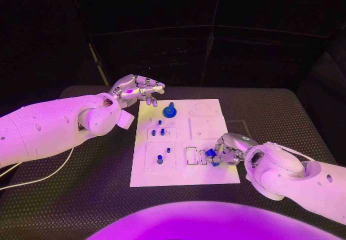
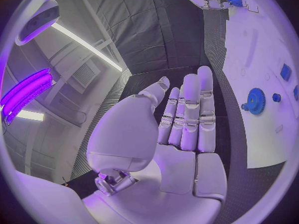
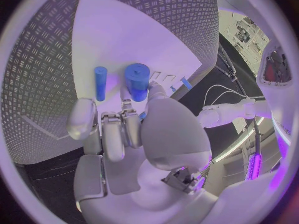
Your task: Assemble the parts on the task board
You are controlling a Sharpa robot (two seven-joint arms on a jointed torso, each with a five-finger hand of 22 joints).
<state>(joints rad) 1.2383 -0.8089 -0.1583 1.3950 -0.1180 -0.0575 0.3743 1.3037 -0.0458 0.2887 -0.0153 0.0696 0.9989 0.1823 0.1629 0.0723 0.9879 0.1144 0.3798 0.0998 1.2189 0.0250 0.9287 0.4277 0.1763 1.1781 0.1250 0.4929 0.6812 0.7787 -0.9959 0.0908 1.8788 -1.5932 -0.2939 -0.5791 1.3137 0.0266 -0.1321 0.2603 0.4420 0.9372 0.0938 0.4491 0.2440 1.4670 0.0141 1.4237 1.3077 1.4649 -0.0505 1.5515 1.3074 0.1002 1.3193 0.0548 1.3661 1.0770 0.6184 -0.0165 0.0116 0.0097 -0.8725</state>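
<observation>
Board [image 1: 209, 177] looked smooth matt plastic; table [image 1: 94, 200] ribbed, textured; hand [image 2: 187, 119] glossy metal; gear [image 2: 256, 101] matt plastic.

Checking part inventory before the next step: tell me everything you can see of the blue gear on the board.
The blue gear is a round toothed disc with a raised hub or knob at its centre, looking like matte plastic. It sits on the task board at its far end, toward the left side, apparently seated flat; the left wrist view shows its teeth clearly. Nothing touches it: the left hand hovers beyond the board's far left corner, fingers apart and empty.
</observation>
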